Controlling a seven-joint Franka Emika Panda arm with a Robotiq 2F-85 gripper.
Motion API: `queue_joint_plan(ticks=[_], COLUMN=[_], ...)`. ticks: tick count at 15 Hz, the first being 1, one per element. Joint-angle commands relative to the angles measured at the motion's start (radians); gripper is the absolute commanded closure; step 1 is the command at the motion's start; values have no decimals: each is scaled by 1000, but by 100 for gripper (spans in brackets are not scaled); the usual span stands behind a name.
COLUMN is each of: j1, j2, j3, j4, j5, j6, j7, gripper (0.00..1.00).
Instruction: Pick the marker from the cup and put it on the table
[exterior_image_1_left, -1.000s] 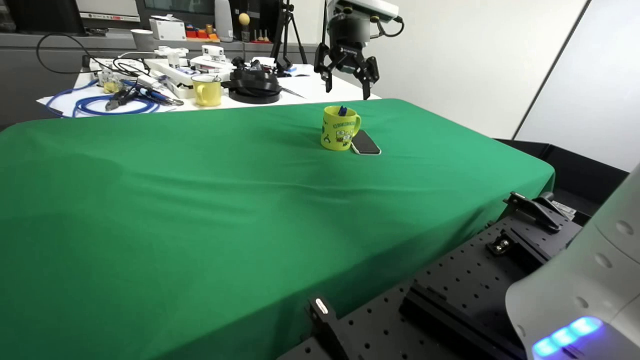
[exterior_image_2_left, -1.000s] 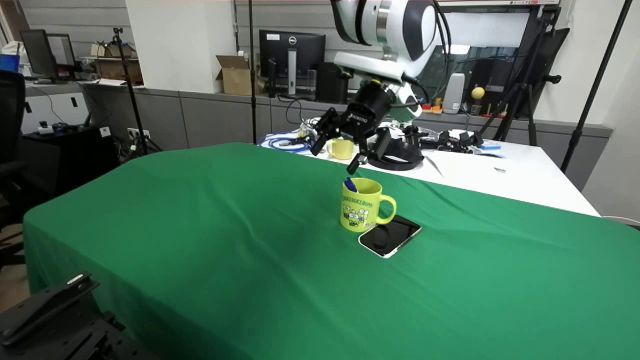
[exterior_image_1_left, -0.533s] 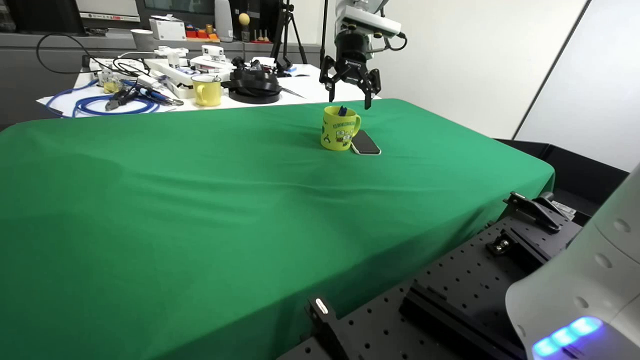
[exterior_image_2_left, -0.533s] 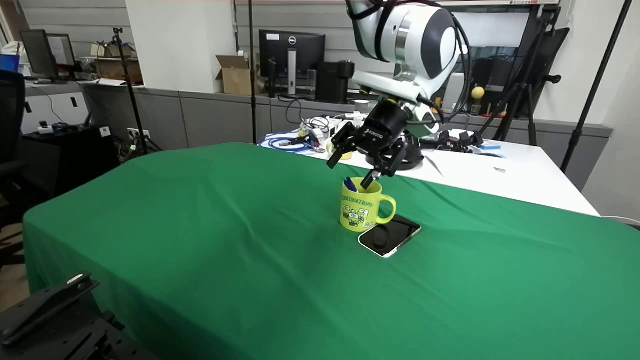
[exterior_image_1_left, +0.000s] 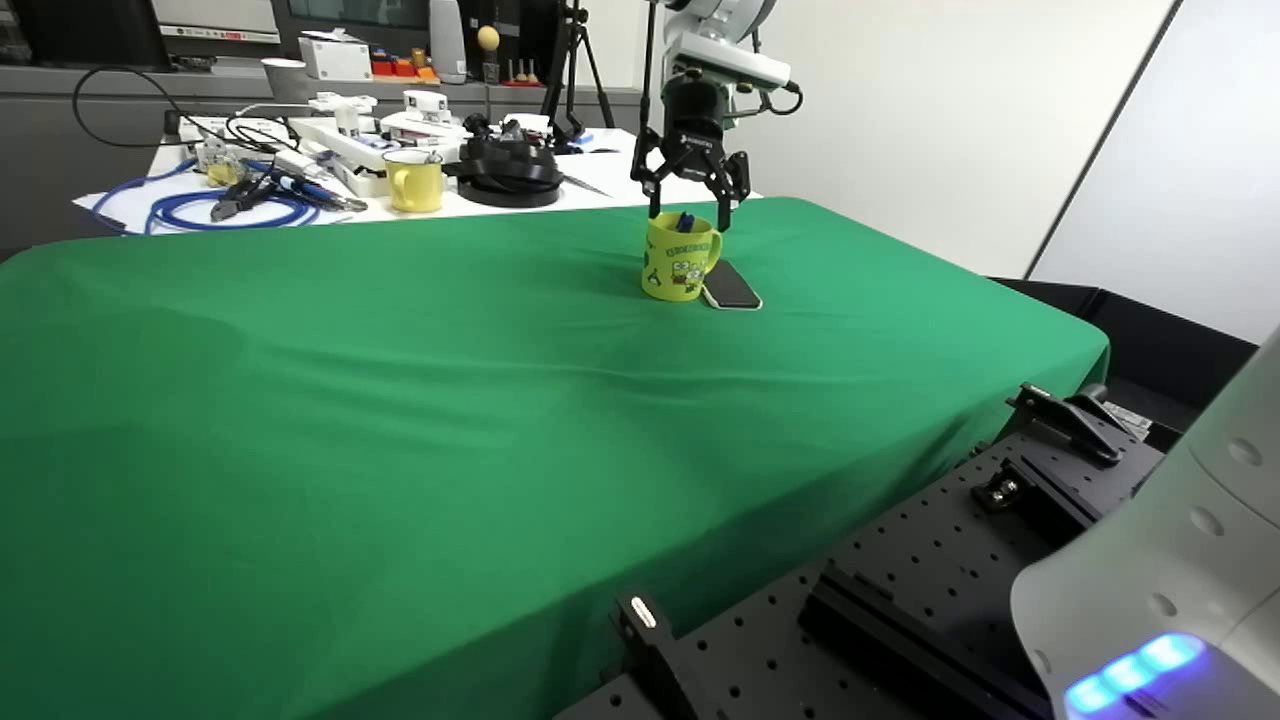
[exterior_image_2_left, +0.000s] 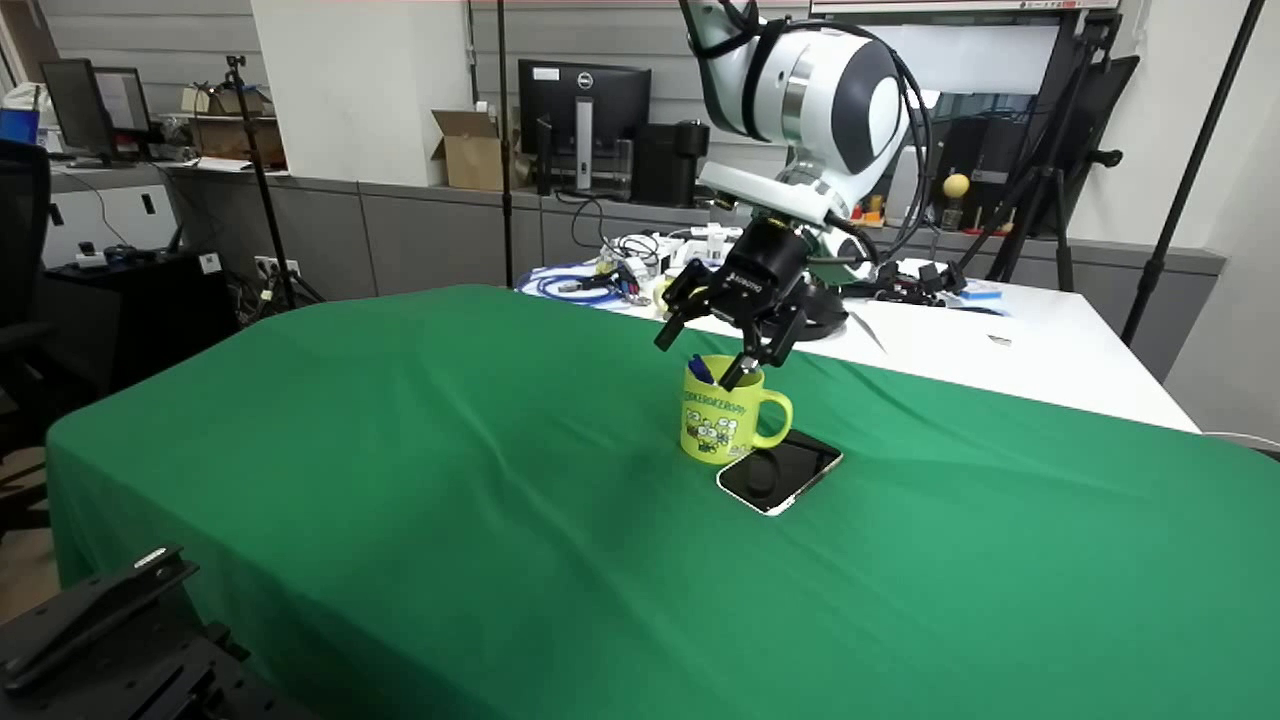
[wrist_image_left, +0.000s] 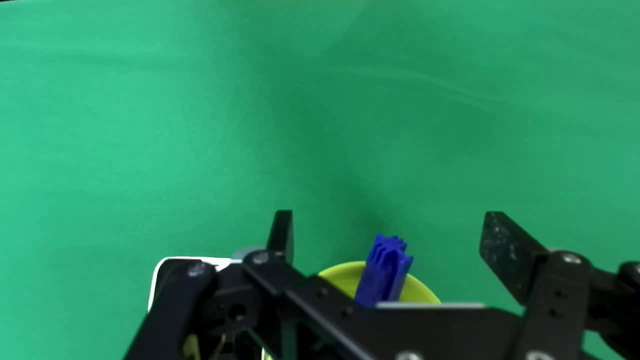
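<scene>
The cup (exterior_image_1_left: 675, 262) is small and yellow-green with a printed marking, upright on the table in both exterior views (exterior_image_2_left: 712, 415). The marker (exterior_image_2_left: 701, 370) leans inside it with its blue end above the rim. In the wrist view that blue end (wrist_image_left: 382, 272) shows between the fingers, and part of the cup's rim (wrist_image_left: 420, 290) lies behind it. The marker's lower part is hidden. My gripper (exterior_image_1_left: 689, 220) is open and empty, just above the cup's mouth, with fingertips on either side of the blue end (wrist_image_left: 389, 215). The table (exterior_image_1_left: 450, 420) is covered by green cloth.
A black-faced phone (exterior_image_2_left: 785, 470) with a white rim lies flat against the cup's base on the handle side. A white table (exterior_image_1_left: 660, 180) behind holds cables, tools and a paler yellow cup (exterior_image_1_left: 416, 185). A black perforated mount (exterior_image_1_left: 900, 580) borders the green table.
My open gripper has come down toward the cup, moving lower in both exterior views. Its fingers are now around the marker's top. The cup, marker and phone have not moved.
</scene>
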Motion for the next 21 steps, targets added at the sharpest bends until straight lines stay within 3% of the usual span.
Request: queue_joint_plan(ticks=[1, 8, 11, 13, 21], j1=[1, -8, -15, -25, -27], j2=[13, 2, -2, -3, -5], j3=[4, -1, -3, 0, 39], j4=[30, 62, 91, 120, 208], j5=[-4, -15, -16, -10, 42], j6=[9, -21, -50, -93, -289], j7=[20, 16, 13, 9, -18], gripper=[33, 83, 99, 95, 95])
